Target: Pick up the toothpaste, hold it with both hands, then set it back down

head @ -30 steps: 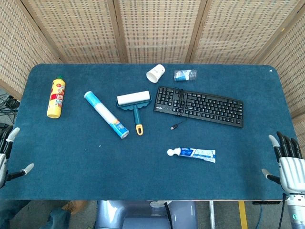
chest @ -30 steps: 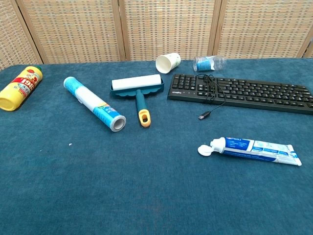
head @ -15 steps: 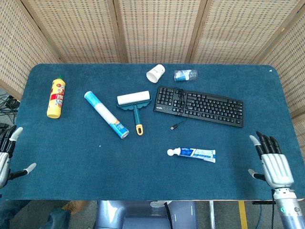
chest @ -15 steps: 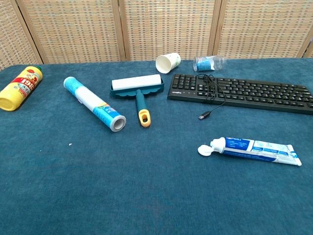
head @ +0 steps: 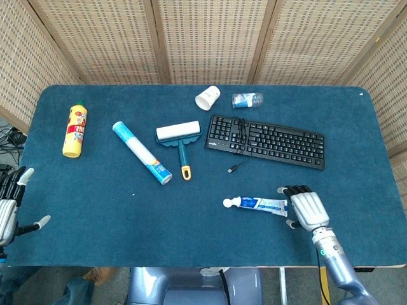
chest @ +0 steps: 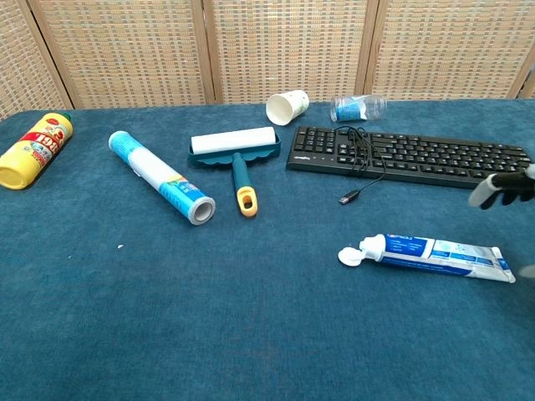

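Observation:
The toothpaste tube (head: 257, 204) (chest: 435, 251) lies flat on the blue table, white cap pointing left. My right hand (head: 304, 207) hovers at the tube's tail end, fingers spread and nothing held; only its fingertips (chest: 500, 188) show at the right edge of the chest view. My left hand (head: 9, 206) stays at the table's left front edge, fingers apart and empty, far from the tube.
A black keyboard (head: 265, 140) with a loose cable lies just behind the tube. A lint roller (head: 180, 138), a rolled tube (head: 142, 152), a yellow bottle (head: 75, 130), a tipped paper cup (head: 207, 98) and a small plastic bottle (head: 247, 100) are farther back and left.
My right hand has swept left from the table's right edge to the tail of the toothpaste tube. The left hand has barely shifted. The tube has not moved.

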`<state>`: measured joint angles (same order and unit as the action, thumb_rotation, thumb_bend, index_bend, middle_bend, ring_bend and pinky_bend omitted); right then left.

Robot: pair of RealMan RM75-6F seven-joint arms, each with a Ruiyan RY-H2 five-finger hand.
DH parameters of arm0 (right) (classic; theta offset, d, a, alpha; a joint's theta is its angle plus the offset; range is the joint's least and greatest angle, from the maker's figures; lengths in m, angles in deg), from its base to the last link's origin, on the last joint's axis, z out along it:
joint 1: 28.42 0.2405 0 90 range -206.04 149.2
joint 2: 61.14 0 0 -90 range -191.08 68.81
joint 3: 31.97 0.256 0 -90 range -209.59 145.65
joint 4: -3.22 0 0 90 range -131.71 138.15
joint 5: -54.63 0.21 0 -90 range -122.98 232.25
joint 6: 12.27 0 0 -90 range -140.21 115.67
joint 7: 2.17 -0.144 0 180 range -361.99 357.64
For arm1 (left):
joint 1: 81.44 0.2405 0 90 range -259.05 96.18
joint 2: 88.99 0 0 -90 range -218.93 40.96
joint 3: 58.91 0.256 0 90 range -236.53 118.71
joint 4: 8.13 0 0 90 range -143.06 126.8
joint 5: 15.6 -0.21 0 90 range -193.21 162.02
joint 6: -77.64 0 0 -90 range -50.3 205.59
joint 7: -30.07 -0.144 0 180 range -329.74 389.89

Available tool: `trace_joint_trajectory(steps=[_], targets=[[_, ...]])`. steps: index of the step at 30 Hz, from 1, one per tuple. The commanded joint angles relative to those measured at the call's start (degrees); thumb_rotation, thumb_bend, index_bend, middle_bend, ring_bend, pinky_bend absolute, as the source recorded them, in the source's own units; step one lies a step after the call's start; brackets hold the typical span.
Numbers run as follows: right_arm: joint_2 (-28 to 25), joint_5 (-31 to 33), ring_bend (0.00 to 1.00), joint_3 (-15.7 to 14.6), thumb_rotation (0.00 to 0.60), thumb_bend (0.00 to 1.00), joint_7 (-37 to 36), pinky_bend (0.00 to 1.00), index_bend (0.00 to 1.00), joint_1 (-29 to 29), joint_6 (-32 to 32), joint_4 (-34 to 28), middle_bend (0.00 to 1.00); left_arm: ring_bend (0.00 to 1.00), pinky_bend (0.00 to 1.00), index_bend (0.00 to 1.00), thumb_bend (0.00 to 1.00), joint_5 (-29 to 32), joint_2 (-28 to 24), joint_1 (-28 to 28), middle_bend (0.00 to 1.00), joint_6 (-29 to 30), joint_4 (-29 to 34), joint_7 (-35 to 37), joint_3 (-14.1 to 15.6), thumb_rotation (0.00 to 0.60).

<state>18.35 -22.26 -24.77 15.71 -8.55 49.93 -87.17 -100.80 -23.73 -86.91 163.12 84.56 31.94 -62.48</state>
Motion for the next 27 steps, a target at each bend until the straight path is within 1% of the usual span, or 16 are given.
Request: trace_joint_trajectory(steps=[1,5,10,14,20,27], targets=[[3.5,3.4,0.31,1.0,0.6,0.26,4.8,0.31,0.32,1.8,-0.7,0.5,0.38,0.0,0.0,0.0,0.0,0.3,0.1,-0.2,0.0,-0.5,-0.1,-0.1,0.0,0.6],[5.9,7.0,0.31,1.4,0.6,0.35,9.1,0.31,0.32,3.1,-1.3,1.7,0.39,0.0,0.0,0.0,0.0,0.3,0.3,-0.4,0.0,-0.8,-0.3,-0.1,0.1,0.6],[6.8,11.4,0.31,1.9,0.6,0.36,10.9,0.31,0.33,4.0,-2.2,0.7,0.39,0.0,0.0,0.0,0.0,0.7,0.5,-0.6,0.0,-1.4,-0.4,-0.3,0.0,0.6],[8.0,12.2,0.33,1.8,0.6,0.41,11.3,0.31,0.34,4.6,-1.9,1.4,0.41,0.0,0.0,0.0,0.0,0.6,0.6,-0.7,0.0,-1.5,-0.4,-0.5,0.1,0.6],[10.2,13.6,0.33,1.1,0.6,0.41,12.3,0.31,0.34,5.4,-1.9,3.2,0.41,0.0,0.0,0.0,0.0,0.7,0.6,-0.7,0.0,-1.3,-0.6,-0.1,0.0,0.6],[11.2,14.1,0.34,0.3,0.6,0.41,12.1,0.31,0.36,5.7,-1.7,4.6,0.43,0.0,0.0,0.0,0.0,0.8,0.7,-0.8,0.0,-1.4,-0.8,-0.2,0.0,0.6]])
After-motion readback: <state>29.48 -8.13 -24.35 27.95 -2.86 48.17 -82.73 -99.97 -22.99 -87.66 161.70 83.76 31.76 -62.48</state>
